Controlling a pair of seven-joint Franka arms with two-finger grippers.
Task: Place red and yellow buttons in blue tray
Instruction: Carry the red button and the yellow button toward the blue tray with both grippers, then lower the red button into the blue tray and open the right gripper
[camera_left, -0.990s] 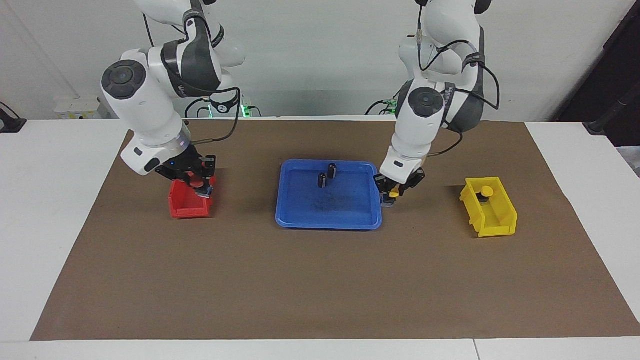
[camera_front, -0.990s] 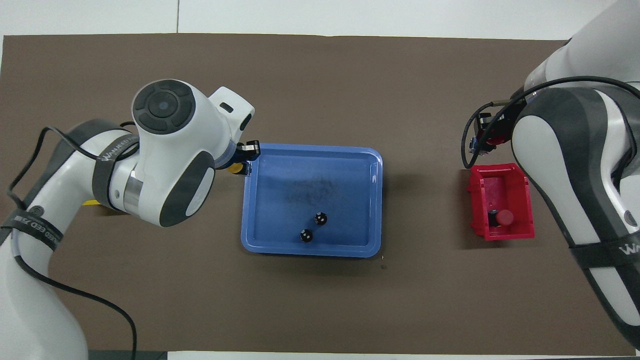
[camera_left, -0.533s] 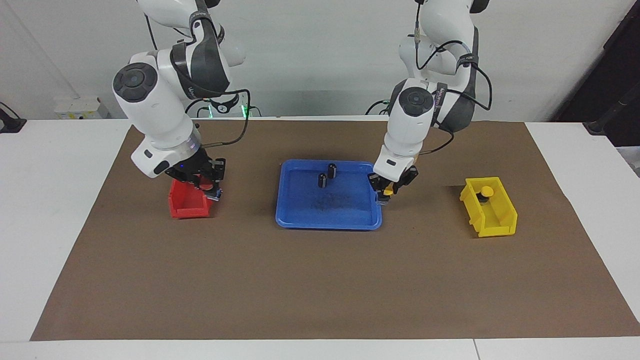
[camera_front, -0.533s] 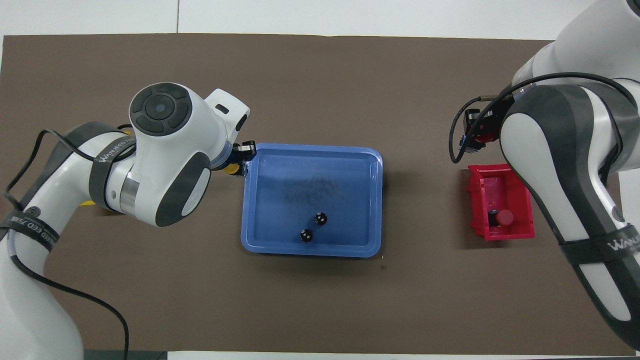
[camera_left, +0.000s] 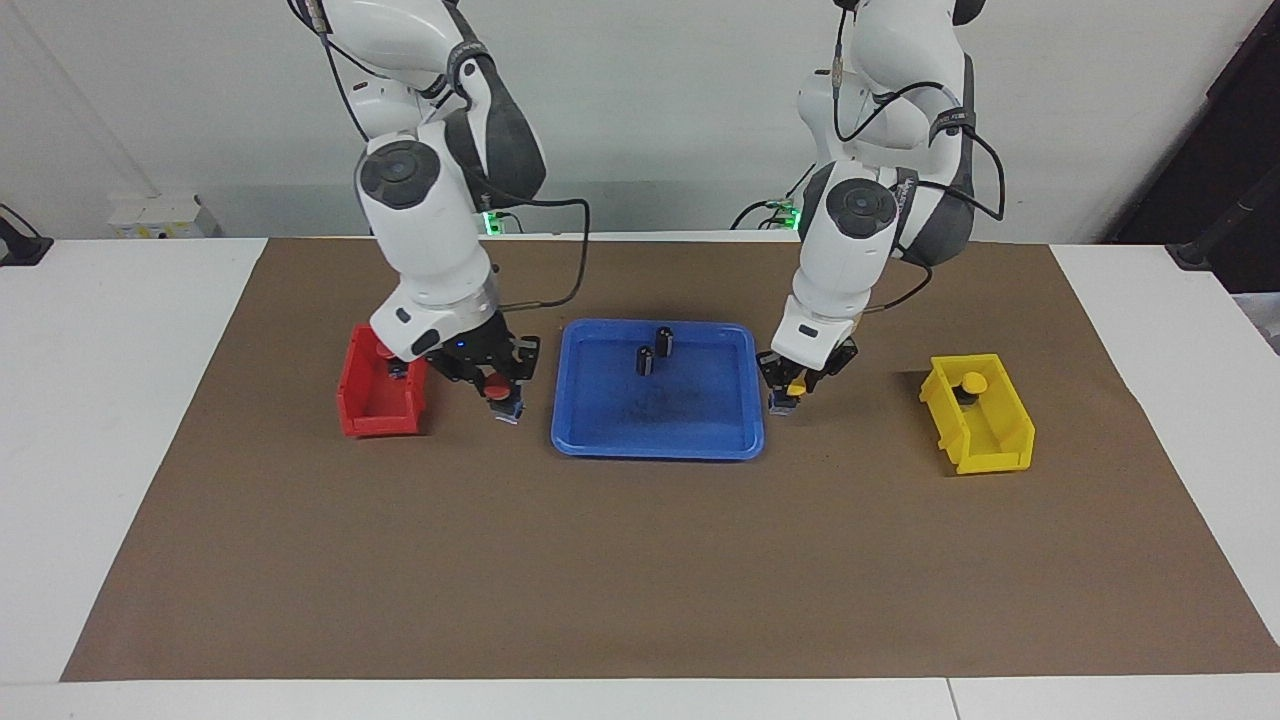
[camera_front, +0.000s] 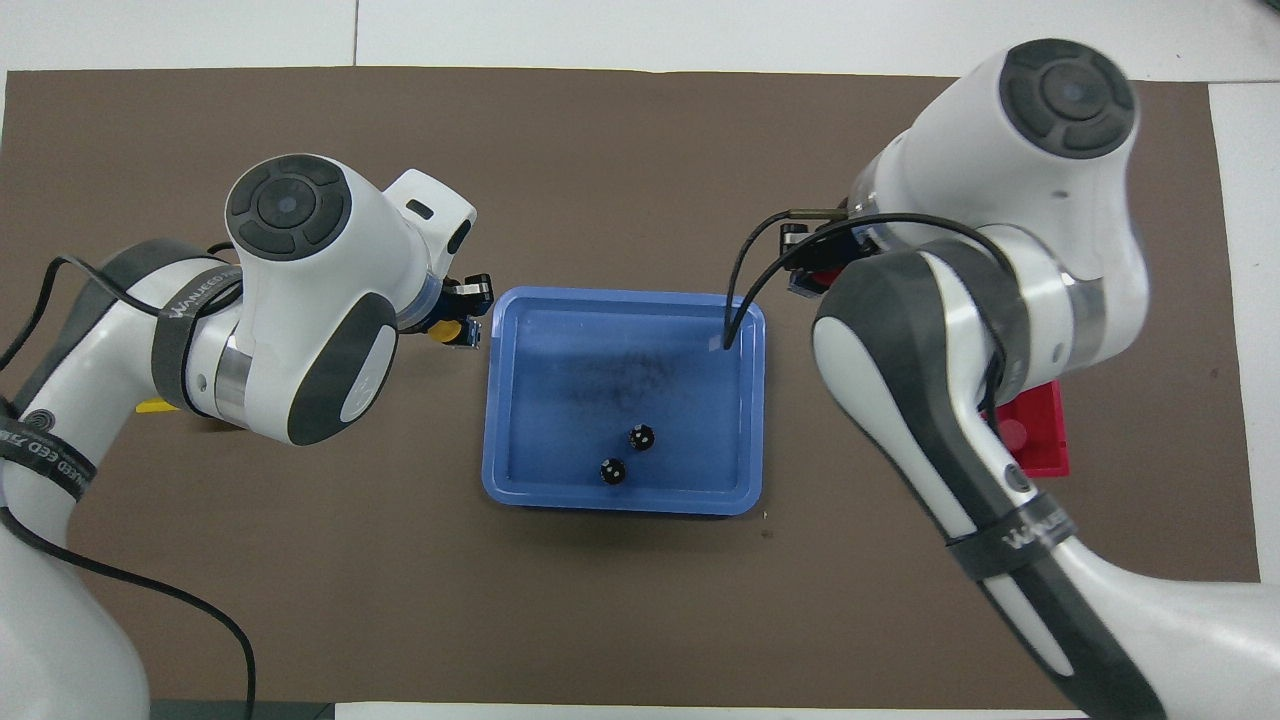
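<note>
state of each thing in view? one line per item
Left gripper: shut on a yellow-capped button, over the mat beside the tray.
Right gripper: shut on a red-capped button, between bin and tray.
Wide flat blue plastic tray: holds only two dark capless cylinders, upright.
Deep yellow bin: one yellow-capped button inside.
Deep red bin: contents mostly hidden.

White arms (camera_left: 440, 250), grey joints, black cables

A: Where is the tray (camera_left: 600, 440) sitting?

B: Between both grippers' jaws, with two cylinders (camera_left: 654, 351) standing in it.

A: And the bins?

B: One bin (camera_left: 375, 405) is sitting beside the right gripper (camera_left: 503, 398), another bin (camera_left: 985, 440) past the left gripper (camera_left: 787, 393).
</note>
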